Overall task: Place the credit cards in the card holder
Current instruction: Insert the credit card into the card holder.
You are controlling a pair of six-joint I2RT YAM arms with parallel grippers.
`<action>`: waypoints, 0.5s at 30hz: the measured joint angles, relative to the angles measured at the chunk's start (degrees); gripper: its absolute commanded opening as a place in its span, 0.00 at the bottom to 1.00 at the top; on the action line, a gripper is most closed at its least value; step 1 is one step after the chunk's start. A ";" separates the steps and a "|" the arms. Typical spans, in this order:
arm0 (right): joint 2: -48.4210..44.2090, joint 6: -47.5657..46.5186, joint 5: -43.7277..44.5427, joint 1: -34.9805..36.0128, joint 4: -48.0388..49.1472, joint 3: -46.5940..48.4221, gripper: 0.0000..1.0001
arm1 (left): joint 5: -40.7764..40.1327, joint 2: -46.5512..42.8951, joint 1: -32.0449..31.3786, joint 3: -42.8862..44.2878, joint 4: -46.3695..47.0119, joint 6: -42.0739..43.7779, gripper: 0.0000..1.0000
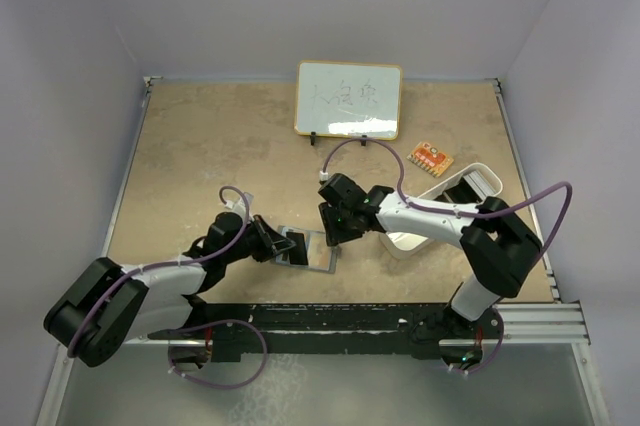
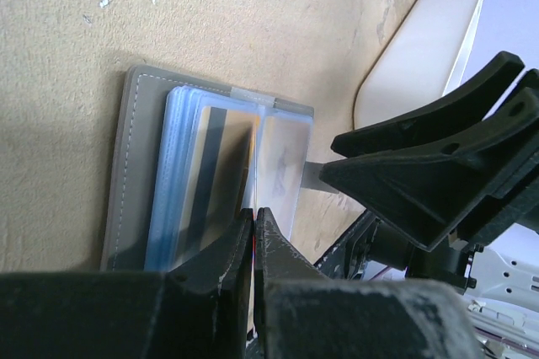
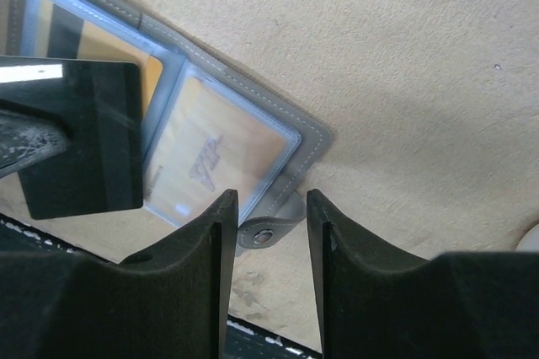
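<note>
Top external view: the brown bench (image 1: 200, 146) holds a white tray (image 1: 485, 178) on the right; the grey card holder (image 1: 318, 254) lies open near the front, between both arms; the left pincer (image 2: 254, 224) is pressed together on a black card above it; the right pincer (image 3: 268, 216) stands apart, empty, over the snap tab (image 3: 263, 237); an orange card (image 3: 215, 152) sits in a sleeve.

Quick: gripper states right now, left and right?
Left gripper: closed, tips at the card holder; it pinches a black card.
Right gripper: open, empty.
</note>
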 measured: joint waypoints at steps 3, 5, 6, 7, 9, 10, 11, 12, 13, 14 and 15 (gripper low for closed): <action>0.68 0.50 0.74 0.24 -0.15 -0.04 0.38 | 0.00 -0.44 0.00 0.09 -0.66 0.00 0.00; 0.70 0.70 1.16 0.26 -0.48 -0.04 0.33 | 0.00 -0.59 0.00 0.13 -1.01 0.02 0.00; 0.70 0.79 1.40 0.26 -0.61 -0.04 0.29 | 0.00 -0.66 0.00 0.15 -1.20 0.02 0.00; 0.70 0.92 1.51 0.26 -0.87 -0.04 0.26 | 0.00 -0.74 0.00 0.15 -1.29 0.02 0.00; 0.70 1.14 1.97 0.26 -1.25 -0.04 0.15 | 0.00 -1.03 0.02 0.24 -1.70 0.02 0.00; 0.70 1.20 2.05 0.26 -1.38 -0.04 0.10 | 0.02 -1.16 0.00 0.31 -1.97 0.04 0.00; 0.70 1.20 2.03 0.26 -1.53 -0.04 0.04 | 0.11 -1.29 0.00 0.55 -2.49 0.15 0.00; 0.70 1.27 1.99 0.26 -1.68 -0.04 0.00 | 0.15 -1.40 0.00 0.85 -2.89 0.39 0.00; 0.70 1.42 1.95 0.26 -1.86 -0.04 0.00 | 0.26 -1.53 0.00 1.33 -3.48 0.76 0.00; 0.70 1.53 1.92 0.26 -1.97 -0.04 0.00 | 0.42 -1.60 0.00 1.81 -3.98 1.05 0.00; 0.70 1.53 1.99 0.26 -1.97 -0.07 0.00 | 0.66 -1.64 0.02 2.54 -4.68 1.42 0.00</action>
